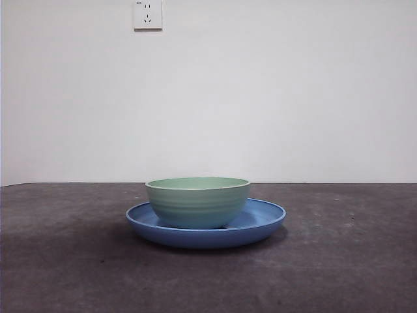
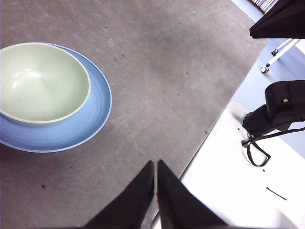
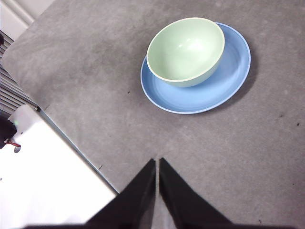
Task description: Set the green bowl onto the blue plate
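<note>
The green bowl [image 1: 197,201] stands upright and empty on the blue plate [image 1: 260,220], a little left of the plate's middle. Both rest on the dark grey table. The bowl [image 2: 42,82] on the plate [image 2: 97,109] also shows in the left wrist view, and the bowl [image 3: 186,51] on the plate [image 3: 228,81] in the right wrist view. My left gripper [image 2: 156,164] is shut and empty, held well away from the plate. My right gripper [image 3: 157,162] is shut and empty, also well back from the plate. Neither gripper shows in the front view.
A white wall with a socket [image 1: 148,14] stands behind the table. The left wrist view shows the table's edge, a white surface [image 2: 228,181] and black gear [image 2: 279,109] beyond it. The right wrist view shows a white surface [image 3: 43,176] past the table's edge.
</note>
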